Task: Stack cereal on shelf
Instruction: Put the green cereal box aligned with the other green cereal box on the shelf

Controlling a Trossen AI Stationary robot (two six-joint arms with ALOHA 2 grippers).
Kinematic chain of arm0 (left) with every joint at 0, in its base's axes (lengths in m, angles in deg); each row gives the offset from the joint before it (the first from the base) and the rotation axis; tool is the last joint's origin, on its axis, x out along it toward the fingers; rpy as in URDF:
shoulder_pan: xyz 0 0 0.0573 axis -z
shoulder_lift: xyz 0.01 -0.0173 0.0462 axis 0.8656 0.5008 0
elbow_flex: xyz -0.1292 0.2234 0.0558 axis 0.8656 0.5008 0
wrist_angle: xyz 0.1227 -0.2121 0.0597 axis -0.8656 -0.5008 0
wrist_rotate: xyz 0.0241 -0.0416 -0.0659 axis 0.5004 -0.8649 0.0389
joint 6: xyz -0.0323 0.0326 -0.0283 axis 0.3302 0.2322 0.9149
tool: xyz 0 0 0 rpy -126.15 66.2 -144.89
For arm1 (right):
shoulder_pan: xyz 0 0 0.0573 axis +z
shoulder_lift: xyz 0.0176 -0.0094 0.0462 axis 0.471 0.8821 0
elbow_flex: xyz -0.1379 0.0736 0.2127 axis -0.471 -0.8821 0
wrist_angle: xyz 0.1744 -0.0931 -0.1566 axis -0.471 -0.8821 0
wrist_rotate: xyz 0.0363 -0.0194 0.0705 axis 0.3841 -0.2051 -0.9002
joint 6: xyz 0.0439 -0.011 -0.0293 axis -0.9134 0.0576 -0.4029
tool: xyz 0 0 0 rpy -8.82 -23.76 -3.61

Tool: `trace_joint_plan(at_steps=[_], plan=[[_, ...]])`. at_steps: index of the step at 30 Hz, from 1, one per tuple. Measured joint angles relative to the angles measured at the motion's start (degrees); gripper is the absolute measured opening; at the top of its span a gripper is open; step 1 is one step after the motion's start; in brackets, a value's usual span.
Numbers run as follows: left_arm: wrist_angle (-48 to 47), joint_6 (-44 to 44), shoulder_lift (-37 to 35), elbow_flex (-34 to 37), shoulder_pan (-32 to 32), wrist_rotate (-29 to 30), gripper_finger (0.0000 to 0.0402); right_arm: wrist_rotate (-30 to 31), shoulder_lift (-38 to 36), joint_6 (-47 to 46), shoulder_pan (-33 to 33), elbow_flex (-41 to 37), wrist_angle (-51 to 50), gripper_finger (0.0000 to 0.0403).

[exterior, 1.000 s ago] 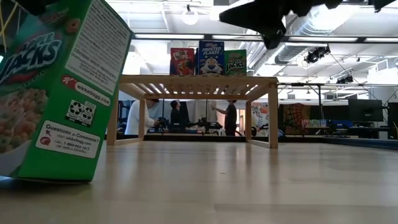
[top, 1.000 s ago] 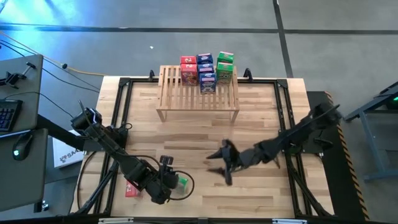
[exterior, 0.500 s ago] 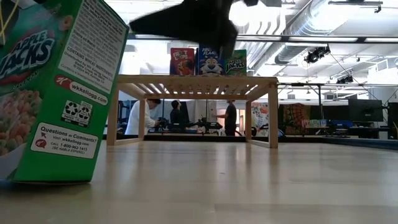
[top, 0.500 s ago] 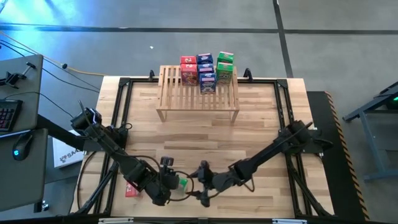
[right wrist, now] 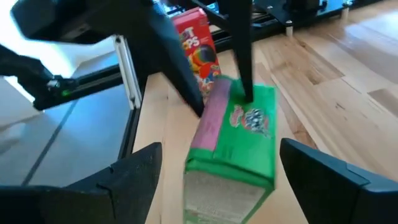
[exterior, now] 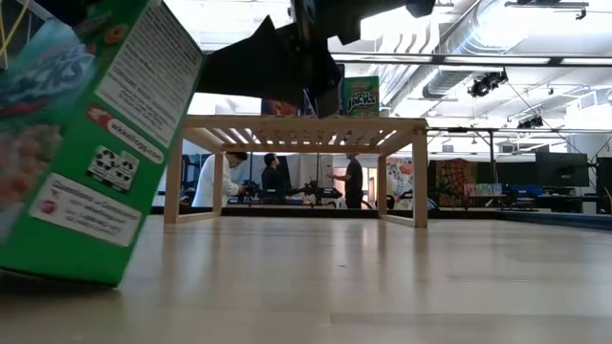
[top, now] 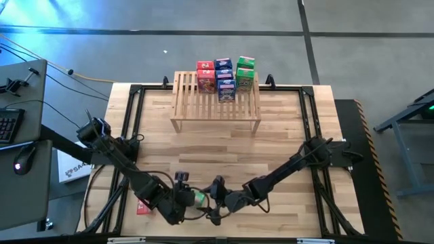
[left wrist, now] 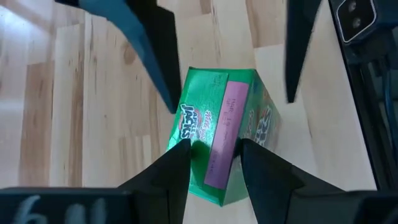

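Cereal box point(top: 198, 198), green, sits tilted at the table's seven o'clock edge, pinched by the left gripper point(left wrist: 210, 149). The right gripper point(right wrist: 214, 180) straddles it with jaws wide open. If the right jaws close while the left ones hold on, the tilted box could twist, crumple or slip. The shelf point(top: 203, 102), at twelve o'clock, already carries several boxes.

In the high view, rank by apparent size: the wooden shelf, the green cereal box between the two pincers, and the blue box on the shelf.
1. Wooden shelf, clearly the largest.
2. and 3. Blue box and green cereal box: not ranked. The green one looks smaller only because the left pincer and right pincer hide most of it.
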Motion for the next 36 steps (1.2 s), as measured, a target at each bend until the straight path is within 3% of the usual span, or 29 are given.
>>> trace_joint_plan(at_steps=[7, 13, 21, 27, 36], plan=[[1.65, 0.61, 0.07, 0.04, 1.62, 1.57, 0.0129, 1.23, 0.0, -7.01, -0.74, 0.0, 0.21, 0.0316], [1.6, 0.59, 0.07, 0.04, 2.56, 3.75, 0.0129, -1.9, 0.39, -12.2, -0.88, 0.03, 0.19, 0.0316], [1.62, 0.55, 0.09, 0.04, 2.56, 5.24, 0.0129, -2.8, 3.89, -13.38, -1.23, 0.03, 4.15, 0.0309], [1.92, 0.53, 0.1, 0.04, 2.74, 5.78, 0.0129, -1.36, 4.2, -10.04, -1.2, 0.03, 6.46, 0.0249], [3.24, 1.7, -2.45, 0.02, 7.18, 13.94, 0.0125, -0.9, 4.2, -6.09, -1.18, 0.03, 6.71, 0.0138]])
